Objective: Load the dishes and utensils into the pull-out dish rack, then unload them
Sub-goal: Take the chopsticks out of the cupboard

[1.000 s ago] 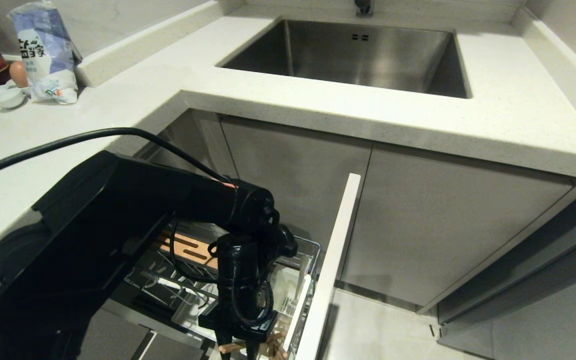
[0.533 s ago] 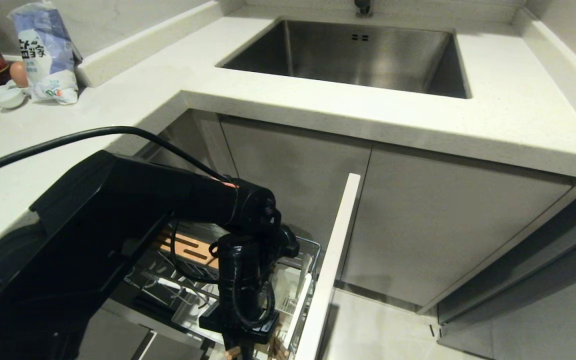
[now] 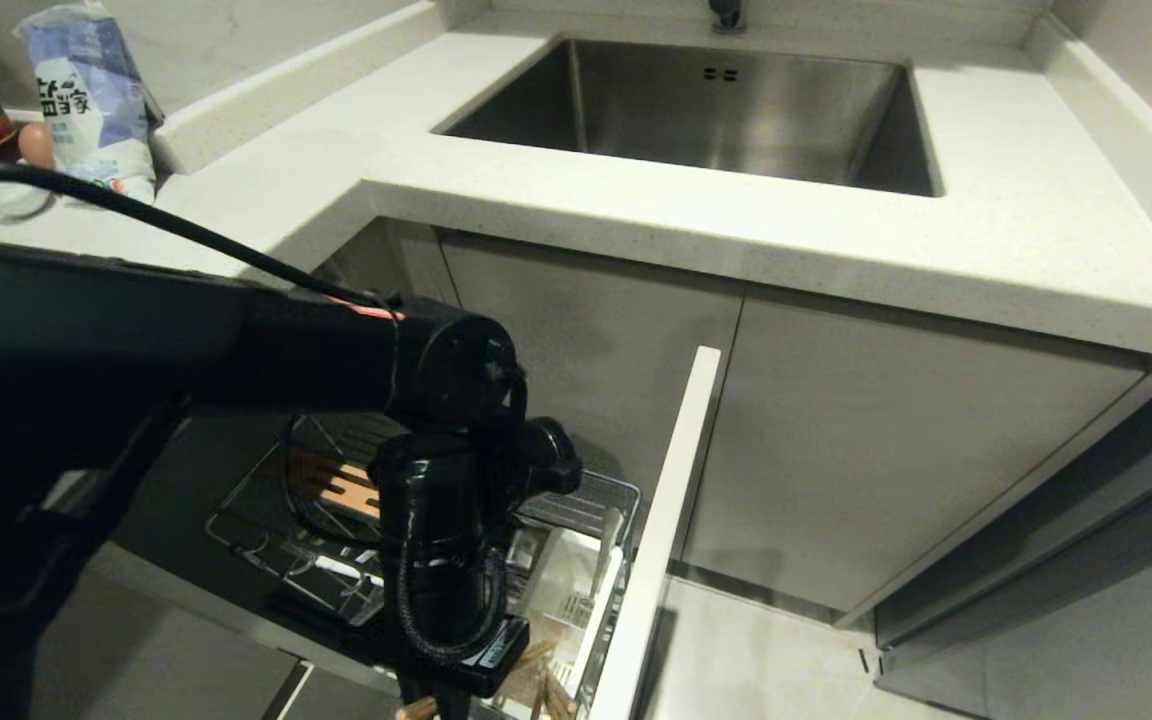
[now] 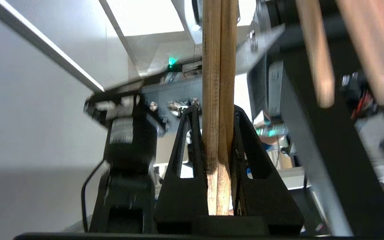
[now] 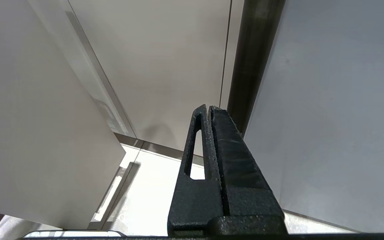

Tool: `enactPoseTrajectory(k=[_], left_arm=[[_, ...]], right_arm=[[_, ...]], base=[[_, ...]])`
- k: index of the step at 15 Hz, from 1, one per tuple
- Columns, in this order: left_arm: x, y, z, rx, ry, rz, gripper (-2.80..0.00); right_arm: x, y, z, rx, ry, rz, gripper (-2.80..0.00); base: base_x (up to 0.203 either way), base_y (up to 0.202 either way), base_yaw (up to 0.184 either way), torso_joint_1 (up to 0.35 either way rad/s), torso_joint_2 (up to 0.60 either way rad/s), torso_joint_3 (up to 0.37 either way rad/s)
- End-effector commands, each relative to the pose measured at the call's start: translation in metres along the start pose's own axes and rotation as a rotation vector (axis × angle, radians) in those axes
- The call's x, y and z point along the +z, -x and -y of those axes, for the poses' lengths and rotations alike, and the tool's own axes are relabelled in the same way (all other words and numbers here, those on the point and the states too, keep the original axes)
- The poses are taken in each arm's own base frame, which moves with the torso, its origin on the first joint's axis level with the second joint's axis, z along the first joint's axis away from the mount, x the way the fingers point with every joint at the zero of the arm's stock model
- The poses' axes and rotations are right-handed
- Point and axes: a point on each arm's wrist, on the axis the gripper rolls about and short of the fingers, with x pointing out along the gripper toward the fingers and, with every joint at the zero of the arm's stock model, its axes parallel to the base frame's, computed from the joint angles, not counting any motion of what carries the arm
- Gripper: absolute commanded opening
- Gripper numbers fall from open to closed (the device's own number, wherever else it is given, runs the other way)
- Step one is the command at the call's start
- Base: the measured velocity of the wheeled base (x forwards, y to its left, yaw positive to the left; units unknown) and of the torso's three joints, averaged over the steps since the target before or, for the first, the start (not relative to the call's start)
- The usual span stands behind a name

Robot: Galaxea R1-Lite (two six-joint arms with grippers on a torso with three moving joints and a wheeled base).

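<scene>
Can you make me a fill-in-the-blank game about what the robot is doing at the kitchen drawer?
1. The left end effector is shut on a pair of wooden ____.
2. The pull-out dish rack under the counter is pulled ____.
3. The steel sink in the countertop has ____ dishes in it.
4. The right end effector is shut and holds ____.

Missing words: chopsticks; open; no; nothing
</scene>
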Motion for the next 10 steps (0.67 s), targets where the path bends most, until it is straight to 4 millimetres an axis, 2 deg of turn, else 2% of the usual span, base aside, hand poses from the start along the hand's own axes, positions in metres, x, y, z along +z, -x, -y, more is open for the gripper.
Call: enactPoseTrajectory(k=[1,5,10], left_arm=[[-0.036,0.029,-0.004,-0.025,-0.025,0.087,-2.80],[-0.075,0.052,-0.012,-0.042,-0.048,0.168,-2.80],[-0.110,0.069,-0.015,-0.052,-0.095,0.285,-2.80]], right_arm=[[-0.007,-0.001,0.000,0.000,0.001,-0.024,-2.80],[-0.007,-0.001,0.000,0.000,-0.001,-0.024,-2.80],[-0.007,-0.001,0.000,0.000,-0.001,-0.024,-2.80]], base=[[0.000,0.000,0.000,0.000,0.00,0.000],[0.000,0.000,0.000,0.000,0.00,0.000],[0.000,0.000,0.000,0.000,0.00,0.000]])
